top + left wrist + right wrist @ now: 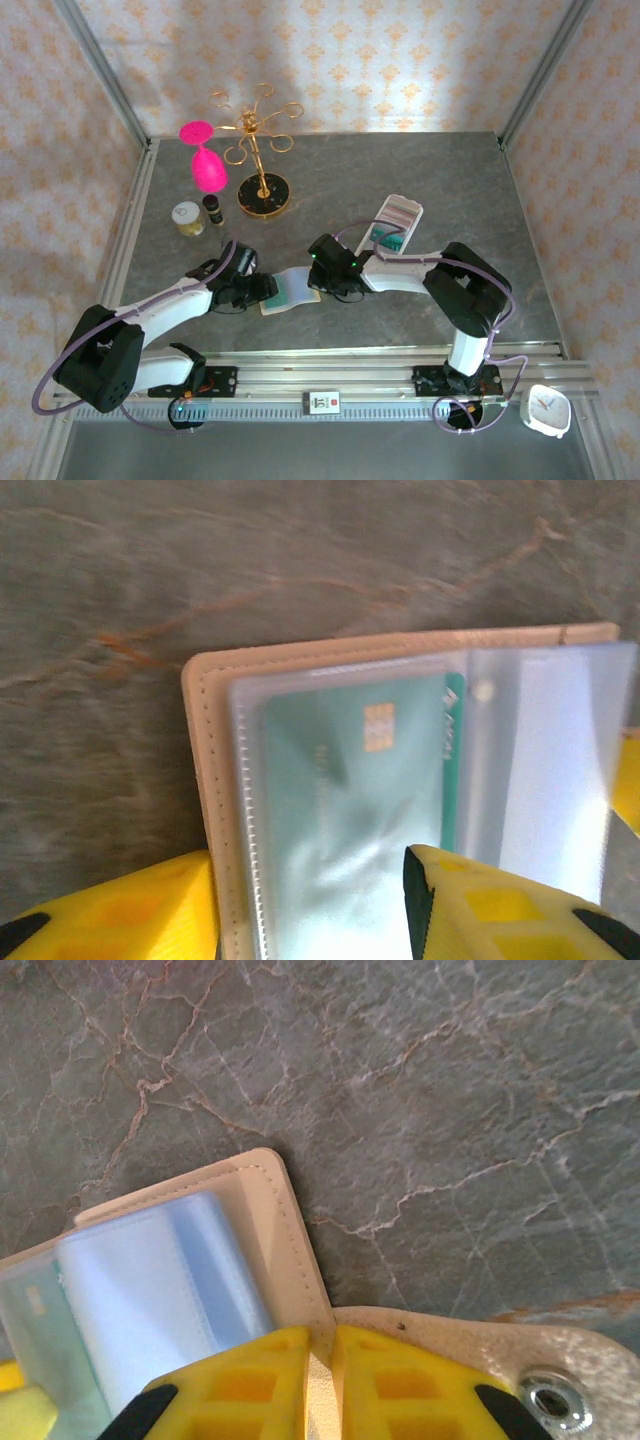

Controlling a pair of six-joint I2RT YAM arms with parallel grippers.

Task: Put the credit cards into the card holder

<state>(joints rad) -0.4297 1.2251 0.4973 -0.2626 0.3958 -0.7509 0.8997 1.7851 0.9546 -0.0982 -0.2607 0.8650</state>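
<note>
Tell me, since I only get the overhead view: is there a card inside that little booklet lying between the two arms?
Observer: Yes. The left wrist view shows a teal card with a gold chip in a clear sleeve of the card holder.
Operator: What is the right arm doing to it?
Observer: Its wrist view shows the right end effector pinching the holder's beige cover edge.
Operator: Does the holder fasten shut?
Observer: A metal snap sits on its flap.
</note>
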